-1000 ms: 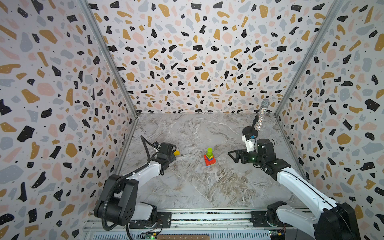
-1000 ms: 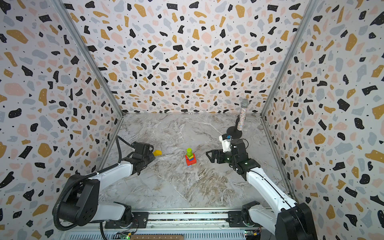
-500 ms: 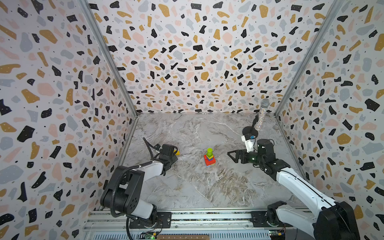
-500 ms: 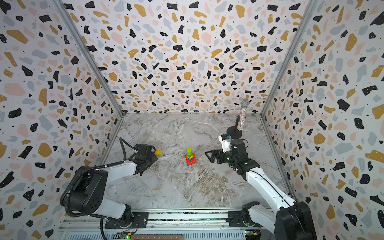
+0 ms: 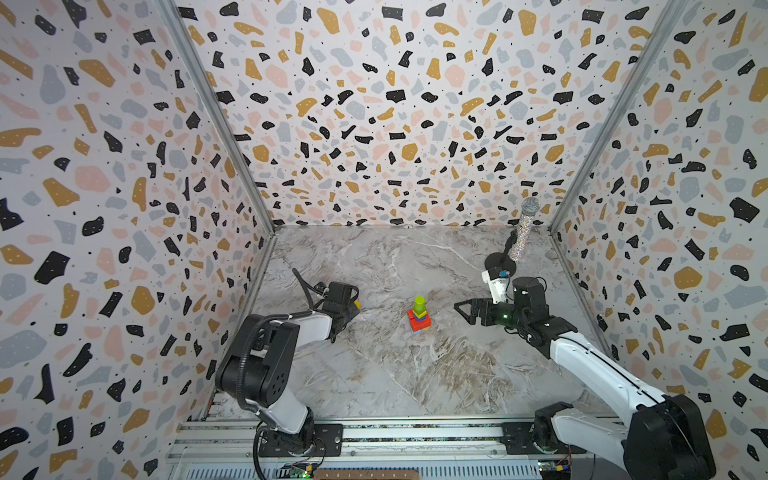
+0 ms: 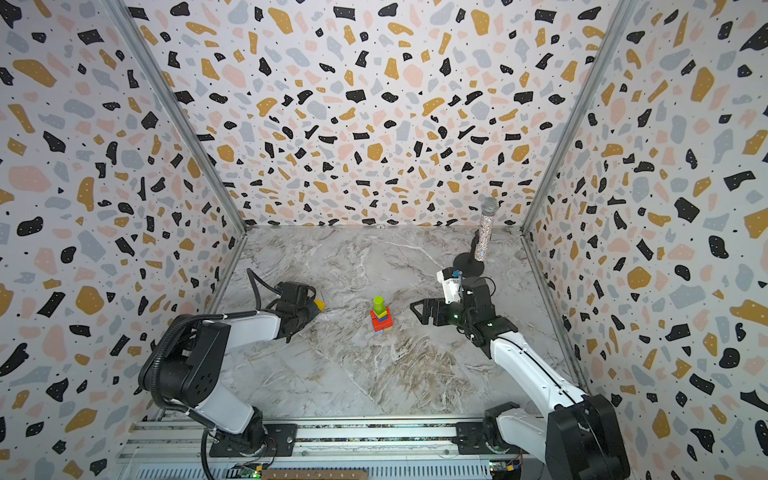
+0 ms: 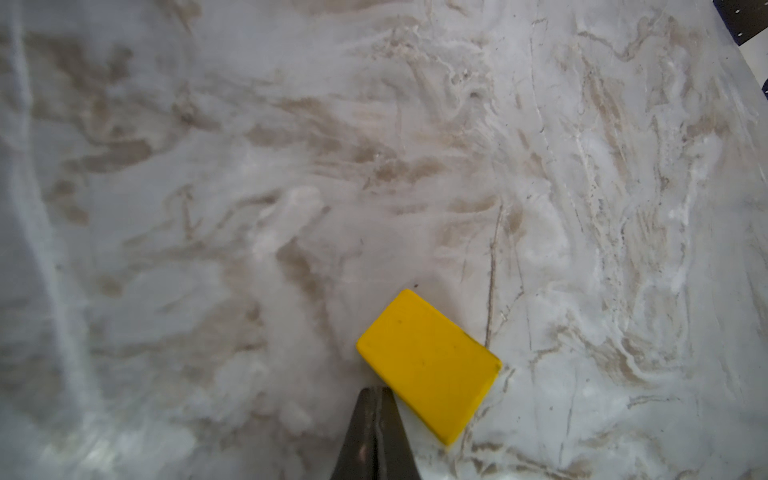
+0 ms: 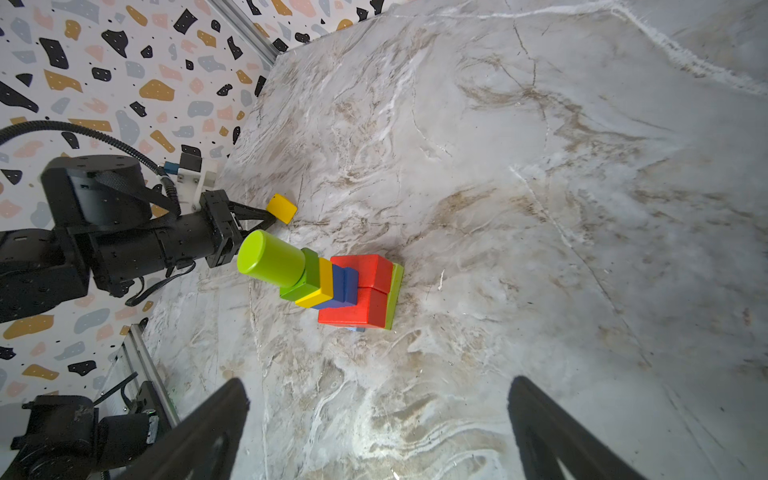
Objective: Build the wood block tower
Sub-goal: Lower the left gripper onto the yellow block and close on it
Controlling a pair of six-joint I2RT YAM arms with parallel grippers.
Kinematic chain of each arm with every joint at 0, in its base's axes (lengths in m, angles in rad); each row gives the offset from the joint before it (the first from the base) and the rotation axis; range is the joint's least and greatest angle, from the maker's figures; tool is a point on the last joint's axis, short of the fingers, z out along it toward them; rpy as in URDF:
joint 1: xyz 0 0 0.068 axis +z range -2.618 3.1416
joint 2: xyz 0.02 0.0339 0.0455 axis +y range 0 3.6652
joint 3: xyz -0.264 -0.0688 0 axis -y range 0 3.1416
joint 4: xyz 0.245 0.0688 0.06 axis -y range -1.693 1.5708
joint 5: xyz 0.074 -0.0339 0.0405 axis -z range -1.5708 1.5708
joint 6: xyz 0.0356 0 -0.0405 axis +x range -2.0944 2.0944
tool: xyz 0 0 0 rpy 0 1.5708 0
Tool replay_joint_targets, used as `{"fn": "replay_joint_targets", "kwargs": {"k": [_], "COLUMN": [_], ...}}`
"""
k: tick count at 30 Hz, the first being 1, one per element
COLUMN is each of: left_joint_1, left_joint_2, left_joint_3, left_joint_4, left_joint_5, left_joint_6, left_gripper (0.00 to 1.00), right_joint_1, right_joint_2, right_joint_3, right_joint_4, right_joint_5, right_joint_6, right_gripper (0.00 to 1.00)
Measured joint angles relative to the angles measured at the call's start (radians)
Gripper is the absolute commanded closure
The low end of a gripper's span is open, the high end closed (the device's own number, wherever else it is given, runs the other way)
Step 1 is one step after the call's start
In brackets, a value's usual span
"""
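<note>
Comparing with a second ago: the left gripper (image 7: 376, 395) has gone from slightly parted to fully closed, and its arm has dropped lower over the left side of the marble worktop (image 5: 374, 374). The jaws are pressed together on nothing. The yellow block (image 7: 428, 365) lies flat just off one side of the fingertips, touching or nearly touching them, and is not held. It sits where it did before, near the left edge of the worktop and well apart from the tower (image 5: 419, 318). The tower is unchanged near the middle of the worktop and shows in both top views. Seen from the right wrist, it runs from a thin green slab at the bottom through red bricks, blue, yellow and a green cube to a green cylinder (image 8: 270, 259) on top. The right gripper (image 5: 463, 311) has not moved. It hovers to the right of the tower, pointed at it, with its jaws spread wide and empty and clear of the stack. In the right wrist view the cylinder overlaps the left gripper's body, though the two are well apart on the worktop. A glittery microphone (image 5: 524, 228) on a black round stand occupies the far right corner, just behind the right wrist.
</note>
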Motion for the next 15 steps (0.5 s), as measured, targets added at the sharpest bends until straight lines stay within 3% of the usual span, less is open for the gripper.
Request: {"fn": "replay_joint_targets", "kwargs": {"k": [11, 15], "left_joint_1": [0.045, 0.045], "left_joint_2": [0.097, 0.079], "left_joint_3": [0.12, 0.129], "left_joint_4": [-0.013, -0.043], "left_joint_5": [-0.011, -0.034], "left_joint_6": [0.057, 0.086], "left_gripper": [1.0, 0.66], "right_joint_1": [-0.026, -0.027], "right_joint_2": [0.023, 0.032], "right_joint_3": [0.0, 0.0], "right_joint_4": [0.019, 0.029], "right_joint_5": [-0.034, -0.045], "right_joint_6": [0.013, 0.014], "right_gripper": [0.01, 0.01]}}
